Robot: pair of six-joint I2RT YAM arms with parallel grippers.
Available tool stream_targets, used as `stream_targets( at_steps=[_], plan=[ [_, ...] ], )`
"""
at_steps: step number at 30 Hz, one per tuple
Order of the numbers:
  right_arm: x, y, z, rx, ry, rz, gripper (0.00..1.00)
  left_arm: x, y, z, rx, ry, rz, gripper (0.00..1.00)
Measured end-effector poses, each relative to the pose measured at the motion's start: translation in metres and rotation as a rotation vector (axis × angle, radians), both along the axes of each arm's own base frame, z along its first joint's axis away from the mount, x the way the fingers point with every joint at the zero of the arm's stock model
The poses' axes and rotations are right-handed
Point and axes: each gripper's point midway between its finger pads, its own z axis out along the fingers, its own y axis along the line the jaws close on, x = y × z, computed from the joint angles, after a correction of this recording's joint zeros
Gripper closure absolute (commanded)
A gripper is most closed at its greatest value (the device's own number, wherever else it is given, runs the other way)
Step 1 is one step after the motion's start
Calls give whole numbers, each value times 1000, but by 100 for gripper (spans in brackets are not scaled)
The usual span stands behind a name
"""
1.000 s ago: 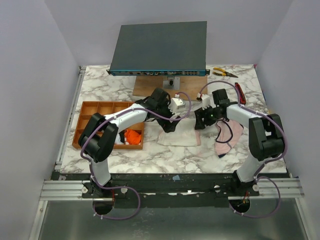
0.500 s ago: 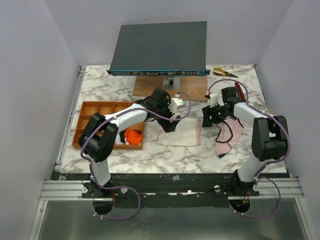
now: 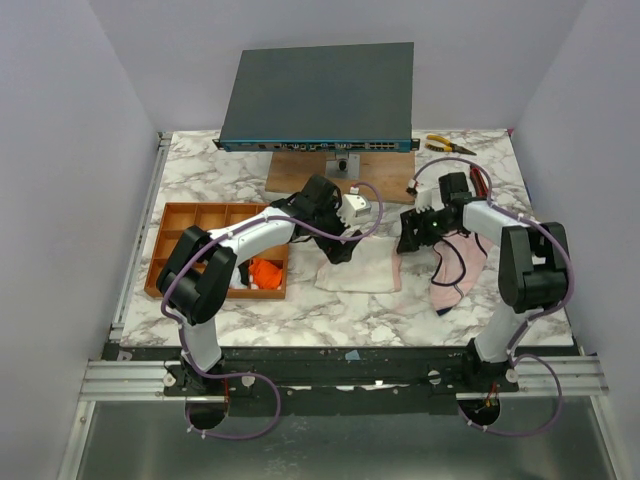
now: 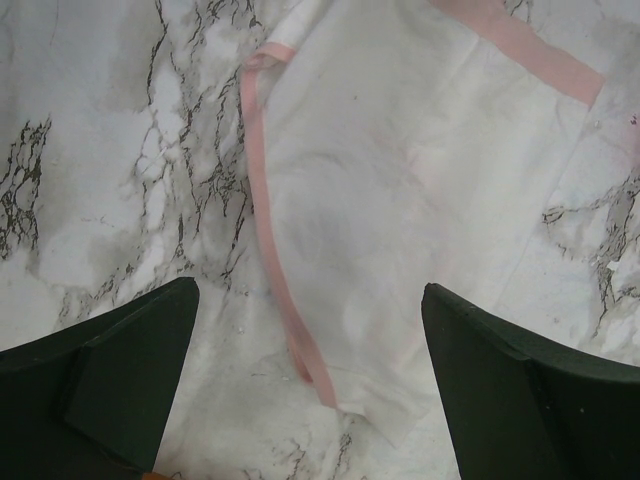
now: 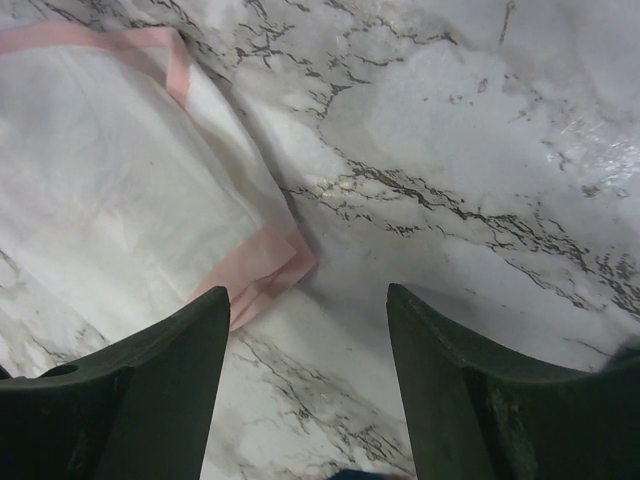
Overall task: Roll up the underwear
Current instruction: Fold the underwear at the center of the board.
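The cream underwear (image 3: 358, 268) lies flat on the surface (image 3: 200, 175). The left hand (image 4: 310, 300) hangs spread wide over it. The right hand (image 5: 305, 300), likewise spread, has the cloth's corner straight ahead, between its fingertips; closing there would likely catch it.

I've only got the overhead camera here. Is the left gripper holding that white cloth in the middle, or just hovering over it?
Observer: Hovering. Its wrist camera shows the left gripper open and the white underwear lying flat beneath it, ungripped.
Operator: And the right one?
Observer: The right gripper is open too, empty, right over a corner of that cloth.
Operator: How does that corner sit?
Observer: Flat on the table, with a pink band along its edge.
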Motion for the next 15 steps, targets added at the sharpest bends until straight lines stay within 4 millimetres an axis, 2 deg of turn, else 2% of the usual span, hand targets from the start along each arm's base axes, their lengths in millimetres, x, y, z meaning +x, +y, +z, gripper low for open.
stream_targets(
  at_steps=[2, 15],
  plan=[
    [-1, 2, -8, 10, 29, -6, 34, 0, 0, 0, 0, 0, 1, 5],
    [3, 15, -6, 93, 43, -14, 37, 0, 0, 0, 0, 4, 7, 5]
  ],
)
